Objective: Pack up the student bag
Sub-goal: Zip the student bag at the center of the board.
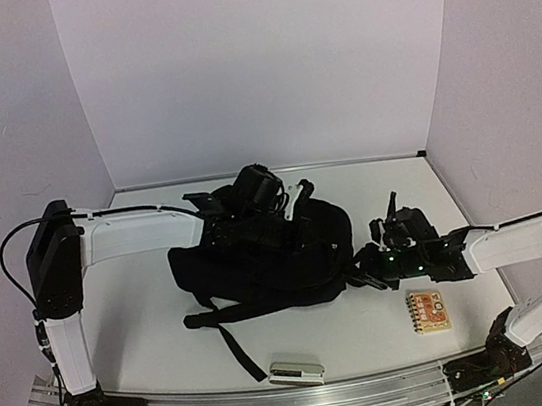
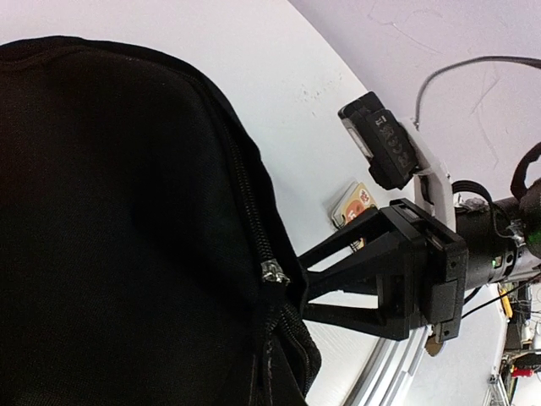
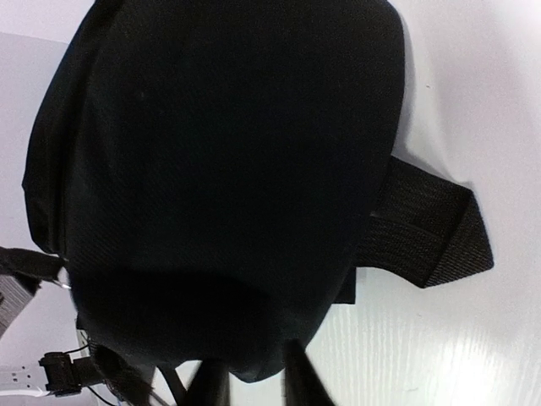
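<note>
The student bag [image 1: 259,260], a large soft black backpack, lies in the middle of the table. It fills most of the left wrist view, where its zipper slider [image 2: 275,272] shows. My left gripper [image 1: 249,228] is down on the bag's far top edge, its fingers buried in the fabric and shut on it. My right gripper [image 1: 357,274] is at the bag's right edge. In the right wrist view its two fingers [image 3: 304,381] stand apart, open, with the bag's [image 3: 220,169] rounded edge just between the tips.
A small spiral notebook [image 1: 428,310] with an orange cover lies right of the bag, under my right arm. A flat grey-white case [image 1: 297,371] sits by the front rail. A loose strap [image 1: 237,354] trails toward the rail, and another strap [image 3: 431,233] sticks out sideways.
</note>
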`<control>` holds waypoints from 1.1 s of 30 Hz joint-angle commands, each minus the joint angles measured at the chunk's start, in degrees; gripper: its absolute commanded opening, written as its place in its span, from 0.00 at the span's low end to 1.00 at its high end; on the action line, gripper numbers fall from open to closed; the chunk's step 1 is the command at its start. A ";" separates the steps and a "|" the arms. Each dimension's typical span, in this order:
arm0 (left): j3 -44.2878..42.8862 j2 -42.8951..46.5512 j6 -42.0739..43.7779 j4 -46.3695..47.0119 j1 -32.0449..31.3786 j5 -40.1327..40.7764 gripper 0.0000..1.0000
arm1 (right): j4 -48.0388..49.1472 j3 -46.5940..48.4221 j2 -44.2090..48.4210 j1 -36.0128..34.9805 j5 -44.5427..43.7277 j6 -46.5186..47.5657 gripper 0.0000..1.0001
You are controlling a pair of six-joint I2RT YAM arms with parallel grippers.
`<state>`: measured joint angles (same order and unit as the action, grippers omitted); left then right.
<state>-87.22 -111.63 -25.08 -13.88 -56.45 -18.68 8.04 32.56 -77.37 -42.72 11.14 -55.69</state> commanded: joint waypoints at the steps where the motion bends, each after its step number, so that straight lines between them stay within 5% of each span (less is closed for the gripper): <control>1: -1.55 3.02 2.47 2.72 -1.42 -2.32 0.00 | -6.83 5.18 5.00 0.27 -1.95 1.00 0.56; 6: -1.86 2.41 2.22 2.52 -2.04 -1.31 0.00 | -13.99 8.56 9.90 0.27 -7.22 -1.39 0.57; 10: -2.06 1.84 2.28 3.24 -2.74 -1.84 0.00 | -14.48 9.88 10.99 0.40 -9.97 -2.26 0.42; 26: -3.94 -0.19 3.28 3.09 -4.84 -1.63 0.00 | -13.27 20.12 -4.32 2.56 -8.50 2.34 0.30; 29: -4.17 -0.61 3.41 3.08 -5.01 -1.46 0.00 | -12.81 20.62 -5.63 2.77 -8.67 2.58 0.23; 33: -4.14 -0.84 4.04 2.21 -5.37 -0.32 0.00 | -11.83 20.25 -7.54 5.21 -7.18 2.65 0.00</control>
<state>-88.18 -111.96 -22.46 -12.95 -60.99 -19.70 -5.69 51.11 -83.14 -39.74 2.90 -53.87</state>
